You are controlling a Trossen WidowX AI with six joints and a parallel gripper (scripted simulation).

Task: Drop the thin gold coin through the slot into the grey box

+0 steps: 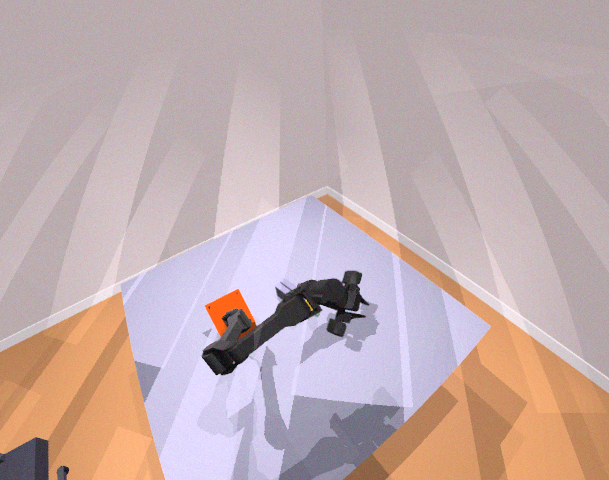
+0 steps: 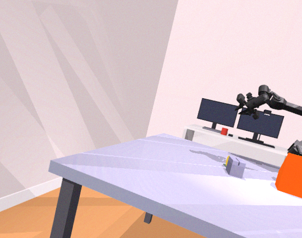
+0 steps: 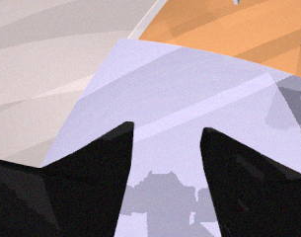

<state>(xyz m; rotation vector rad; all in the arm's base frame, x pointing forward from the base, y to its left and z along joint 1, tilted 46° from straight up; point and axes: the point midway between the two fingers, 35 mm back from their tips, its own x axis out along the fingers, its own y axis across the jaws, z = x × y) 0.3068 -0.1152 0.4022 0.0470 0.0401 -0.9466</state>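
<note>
The gold coin (image 2: 227, 160) stands upright on edge in the dark-green holder (image 2: 224, 165), just behind and left of the box in the exterior view. In the top view, only a yellow sliver of the coin (image 1: 308, 303) shows beside the arm. The closed grey box (image 2: 237, 170) (image 1: 280, 292) has a narrow slot in its lid; the arm partly covers the box in the top view. My gripper (image 1: 365, 309) (image 2: 237, 111) (image 3: 168, 133) is partly open and empty, high above the table. Neither coin nor box shows in the wrist view.
The arm rises from an orange base block (image 1: 222, 307) (image 2: 294, 176) on the pale table (image 1: 190, 289) (image 2: 135, 163). A white desk (image 2: 205, 135) with two monitors (image 2: 217, 112) and a red cup (image 2: 224, 131) stands beyond the table.
</note>
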